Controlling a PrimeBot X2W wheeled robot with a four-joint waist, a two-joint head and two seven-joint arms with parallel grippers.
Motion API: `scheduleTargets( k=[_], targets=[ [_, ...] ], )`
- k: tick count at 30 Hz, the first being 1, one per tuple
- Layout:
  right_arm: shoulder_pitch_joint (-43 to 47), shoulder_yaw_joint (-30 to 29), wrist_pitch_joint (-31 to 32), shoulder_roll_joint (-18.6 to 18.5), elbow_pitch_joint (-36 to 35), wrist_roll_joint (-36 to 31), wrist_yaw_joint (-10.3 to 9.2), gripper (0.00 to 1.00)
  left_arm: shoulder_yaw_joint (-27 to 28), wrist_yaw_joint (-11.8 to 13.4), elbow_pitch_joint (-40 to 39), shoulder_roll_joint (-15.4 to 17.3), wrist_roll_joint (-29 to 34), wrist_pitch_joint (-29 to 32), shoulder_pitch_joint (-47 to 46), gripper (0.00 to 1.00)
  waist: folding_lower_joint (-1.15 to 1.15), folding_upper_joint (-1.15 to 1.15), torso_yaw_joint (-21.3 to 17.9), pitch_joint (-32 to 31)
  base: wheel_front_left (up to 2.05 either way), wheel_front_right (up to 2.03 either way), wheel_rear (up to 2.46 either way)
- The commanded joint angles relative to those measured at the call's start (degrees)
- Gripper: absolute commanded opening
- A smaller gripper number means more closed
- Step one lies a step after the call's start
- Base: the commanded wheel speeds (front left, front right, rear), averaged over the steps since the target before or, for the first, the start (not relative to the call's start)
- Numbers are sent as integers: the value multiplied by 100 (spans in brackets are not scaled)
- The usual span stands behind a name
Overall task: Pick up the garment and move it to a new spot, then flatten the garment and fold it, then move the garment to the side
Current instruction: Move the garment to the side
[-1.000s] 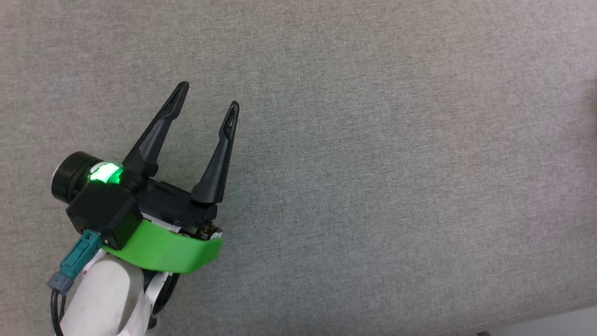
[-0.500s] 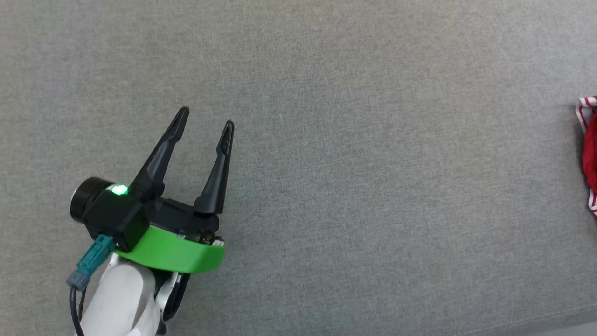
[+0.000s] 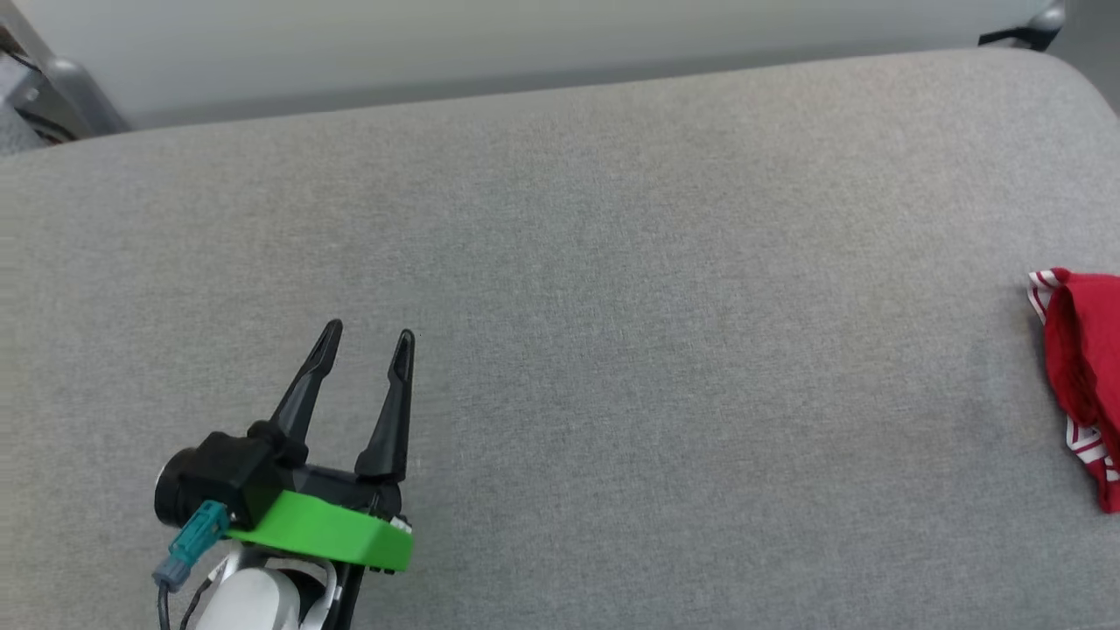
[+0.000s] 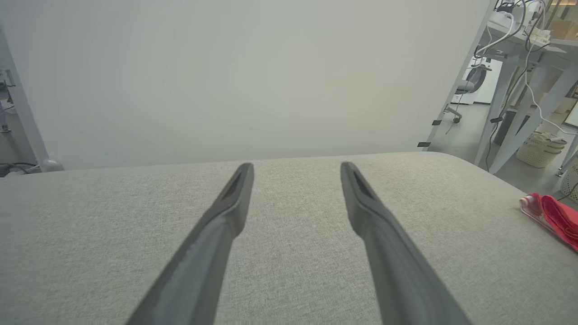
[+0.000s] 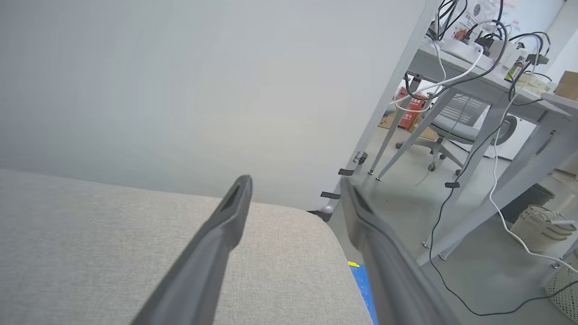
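Looking higher and further right than a second ago, we are now seeing the garment (image 3: 1081, 350) at the right edge of the head view. It is lying bunched, red with striped trim, on the grey cushion (image 3: 612, 262). We are holding our left gripper (image 3: 368, 331) well above the cushion's left part, fingers apart and gripping nothing, well apart from the garment. Our right gripper (image 5: 295, 179) is moving fast, pointed toward the cushion's rounded corner, its fingers likewise spread and empty.
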Motion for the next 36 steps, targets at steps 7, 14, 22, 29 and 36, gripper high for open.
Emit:
scheduleTargets(
  k=[7, 14, 22, 29, 36],
  targets=[
    [1209, -247, 182, 887, -1616, 425, -6, 100, 137, 144, 190, -171, 21, -33, 309, 100, 0, 0, 559, -736, 0, 0, 0],
    [2151, -79, -157, 1687, -2098, 57, -6, 100, 349, 274, 396, -343, 103, -35, 485, 100, 0, 0, 742, -851, 0, 0, 0],
    [2799, 321, -621, 2295, -1800, -52, -6, 100, 543, 137, 652, -532, 292, -35, 577, 100, 0, 0, 875, -937, 0, 0, 0],
    [2959, 479, -810, 2401, -1553, -78, -6, 100, 712, 28, 779, -697, 439, -35, 621, 100, 0, 0, 902, -977, 0, 0, 0],
    [2948, 491, -862, 2455, -1491, -98, -6, 100, 838, -61, 805, -805, 603, -36, 628, 100, 0, 0, 897, -975, 0, 0, 0]
  ],
)
